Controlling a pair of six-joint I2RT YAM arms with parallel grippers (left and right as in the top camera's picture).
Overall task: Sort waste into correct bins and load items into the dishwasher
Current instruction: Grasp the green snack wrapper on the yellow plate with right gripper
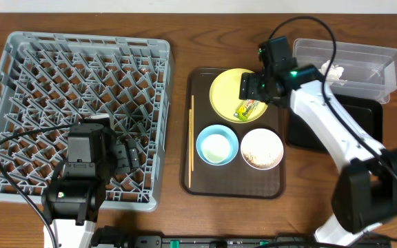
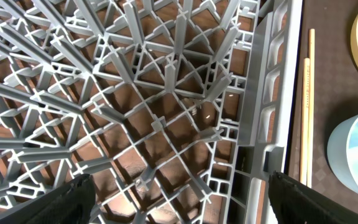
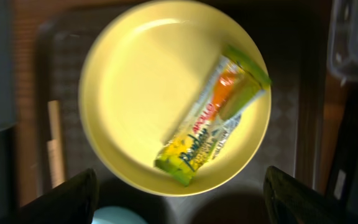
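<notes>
From where I stand, the grey dish rack [image 1: 19, 83] fills the left of the table, and the left gripper [image 2: 180, 186] hangs over its 5 o'clock corner, fingers apart and holding nothing, well away from any waste. Next comes the brown serving tray [image 1: 233, 187], with the chopsticks [image 1: 191, 138] laid along its 9 o'clock edge. On the yellow plate [image 3: 142, 99] at the tray's 12 o'clock end lies the snack wrapper [image 3: 213, 121]. The right gripper [image 3: 179, 180] hovers directly above it, fingers spread wide and empty. In its wrist view the wrapper sits toward 12 o'clock of the fingers, its long axis running 7 to 1 o'clock (so askew to the gap). I judge the wrist needs a small twist before closing across the narrow side. The clear tub [image 1: 364, 52] and black tray [image 1: 367, 117] wait toward 3 o'clock, close to this arm.
</notes>
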